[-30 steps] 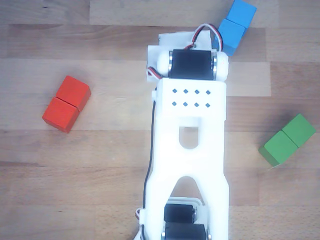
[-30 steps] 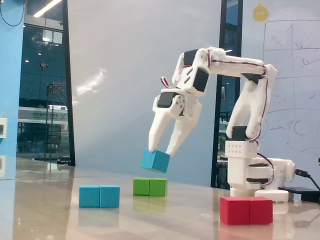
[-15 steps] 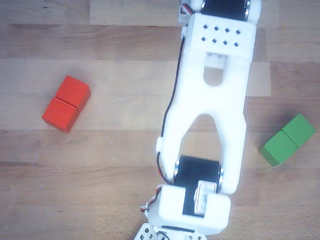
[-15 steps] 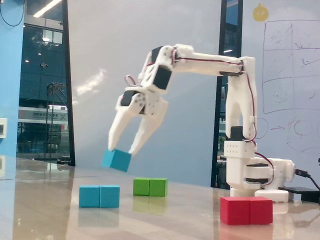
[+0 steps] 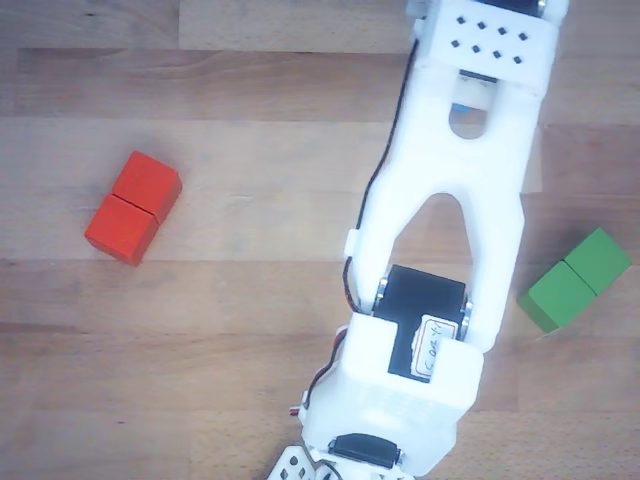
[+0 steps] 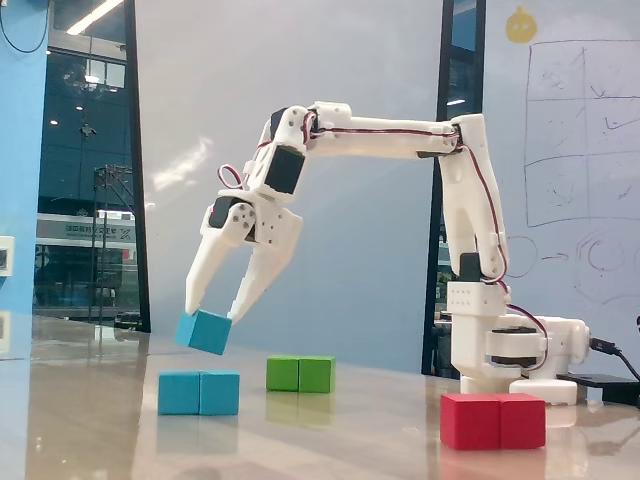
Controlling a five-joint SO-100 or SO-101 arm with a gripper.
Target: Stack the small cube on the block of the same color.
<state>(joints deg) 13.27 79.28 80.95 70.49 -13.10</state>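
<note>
In the fixed view my gripper [image 6: 216, 311] is shut on the small cube [image 6: 205, 332], a bright blue cube held tilted between the fingertips. It hangs a short way above the blue block [image 6: 199, 392], which lies on the table with a seam across its middle. The cube does not touch the block. In the other view the white arm [image 5: 450, 230] reaches down to the bottom edge; the fingertips, the cube and the blue block are out of that view.
A green oblong block [image 6: 300, 374] [image 5: 575, 279] lies behind and right of the blue block. A red oblong block [image 6: 493, 420] [image 5: 133, 207] lies near the front. The arm's base [image 6: 510, 350] stands at the right in the fixed view.
</note>
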